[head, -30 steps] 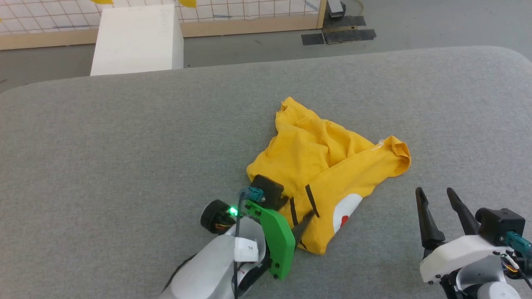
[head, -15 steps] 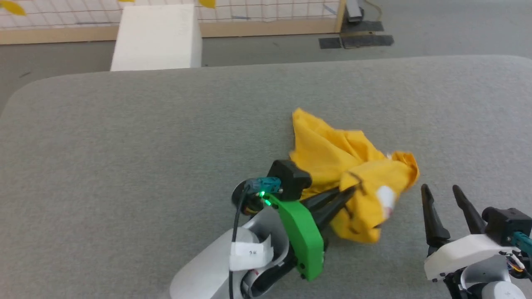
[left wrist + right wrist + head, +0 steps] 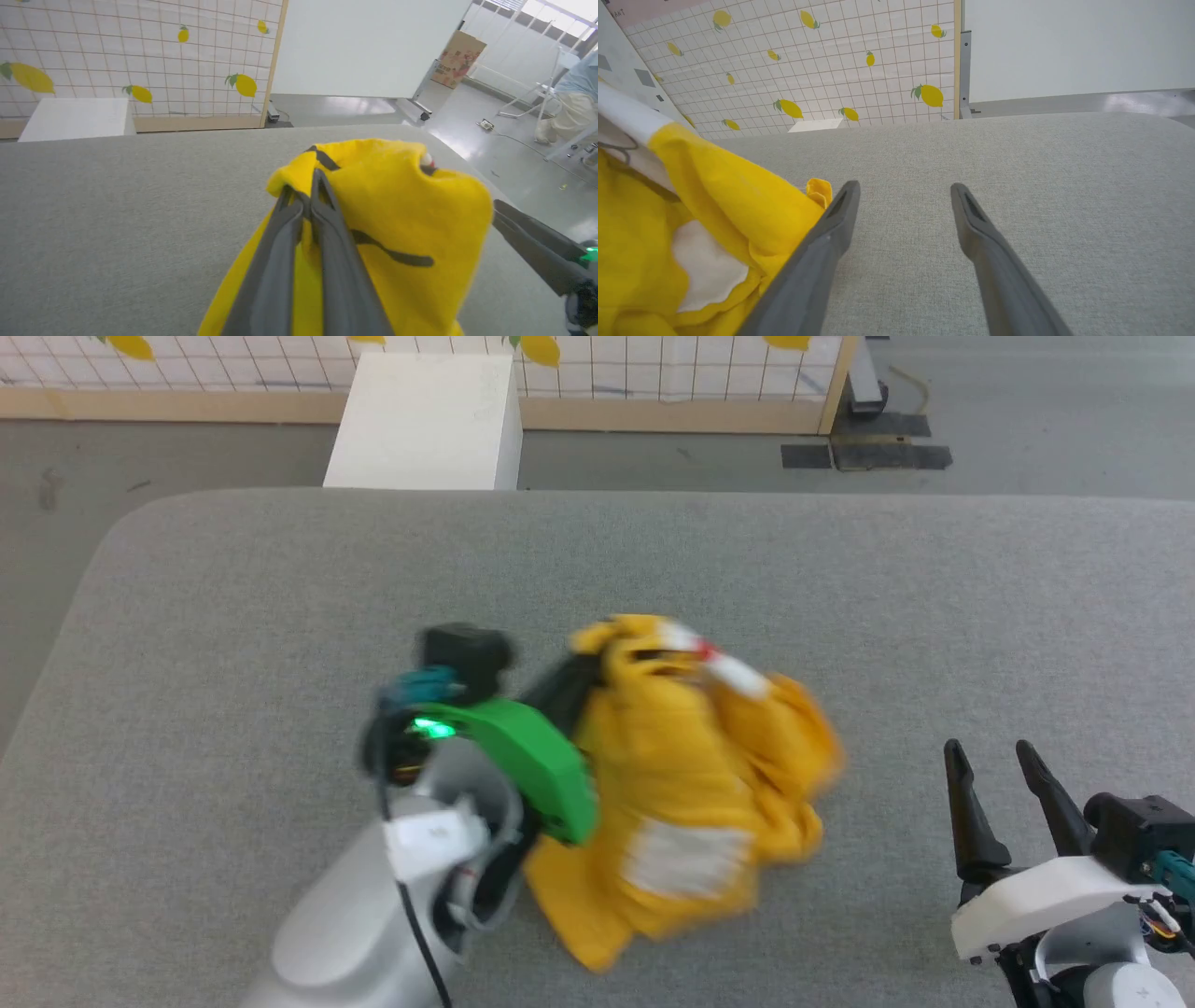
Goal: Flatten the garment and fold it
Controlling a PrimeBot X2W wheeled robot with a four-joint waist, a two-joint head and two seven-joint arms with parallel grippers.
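Garment: yellow T-shirt hanging from the left gripper above the middle of the grey tabletop, with a white patch facing up; its outline is blurred.
Left gripper: fingers closed on a fold at the shirt's far left edge, with cloth draped around the tips.
Right gripper: fingers spread apart, holding nothing, near the shirt on its right, toward the near edge.
Background: white box and lemon-print grid panel beyond the far edge.
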